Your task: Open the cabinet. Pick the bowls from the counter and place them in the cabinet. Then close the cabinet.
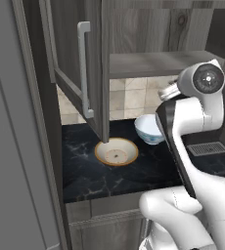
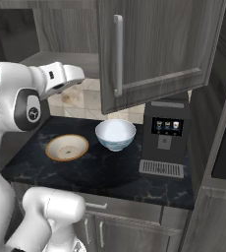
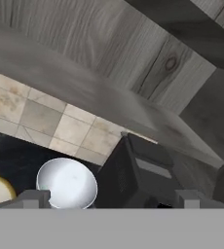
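Cabinet doors stand open on both sides: the left door swings out toward the camera in the left base view, its silver bar handle upright, and the right door hangs out over the black surface in the right base view. Between them the wooden shelf of the cabinet is seen, and nothing is visible on the part of it that shows.

Both bowls are on the surface under the cabinet. The cream bowl with the orange-brown rim lies more to the left, just under the lower edge of the left door. The white bowl with the blue pattern stands just beside it to the right, a little nearer to the beige tiled backsplash. The two bowls are near each other, and I cannot tell if they touch. To the right of the white bowl stands a dark coffee machine with a drip grid at its front.

The arm is bent high, with the hand at the level of the shelf edge, above the bowls. In the hand view the two dark tips of the jaws stand wide apart and released, with nothing between them; the white bowl is seen below, close to the left tip, and the coffee machine beside it.
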Controlling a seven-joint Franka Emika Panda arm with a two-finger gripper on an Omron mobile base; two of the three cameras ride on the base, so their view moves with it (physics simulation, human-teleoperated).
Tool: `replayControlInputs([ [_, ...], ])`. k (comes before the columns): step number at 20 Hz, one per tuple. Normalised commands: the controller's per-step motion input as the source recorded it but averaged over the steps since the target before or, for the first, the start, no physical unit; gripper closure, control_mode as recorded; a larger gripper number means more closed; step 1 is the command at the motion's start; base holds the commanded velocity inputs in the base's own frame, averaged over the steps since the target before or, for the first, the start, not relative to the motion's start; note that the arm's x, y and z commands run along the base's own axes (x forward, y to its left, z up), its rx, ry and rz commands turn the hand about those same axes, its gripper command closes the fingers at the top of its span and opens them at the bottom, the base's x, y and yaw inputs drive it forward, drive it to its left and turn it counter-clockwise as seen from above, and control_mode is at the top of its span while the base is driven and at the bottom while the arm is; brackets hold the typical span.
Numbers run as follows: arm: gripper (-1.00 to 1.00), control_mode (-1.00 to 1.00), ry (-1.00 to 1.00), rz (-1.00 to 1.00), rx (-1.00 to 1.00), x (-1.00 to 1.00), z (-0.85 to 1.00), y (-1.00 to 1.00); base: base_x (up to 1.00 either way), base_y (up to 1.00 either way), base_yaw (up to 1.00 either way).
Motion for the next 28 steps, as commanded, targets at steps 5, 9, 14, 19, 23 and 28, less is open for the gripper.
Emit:
replayControlInputs([
  [5, -1.0, -1.0, 0.04, 0.01, 0.0, 0.71, 0.0, 0.0, 0.0, 0.0, 0.0],
  [9, -1.0, -1.0, 0.06, 0.02, 0.03, 0.76, 0.0, -0.21, 0.0, 0.0, 0.0],
  [14, -1.0, -1.0, 0.0, 0.0, 0.02, 0.61, 0.0, -0.48, 0.0, 0.0, 0.0],
  [19, -1.0, -1.0, 0.0, 0.0, 0.0, 0.45, 0.0, -0.26, 0.0, 0.0, 0.0],
  [23, -1.0, -1.0, 0.0, -0.07, 0.0, 0.38, 0.0, -0.1, 0.0, 0.0, 0.0],
  [28, -1.0, -1.0, 0.0, -0.21, -0.06, 0.17, 0.0, -0.08, 0.0, 0.0, 0.0],
])
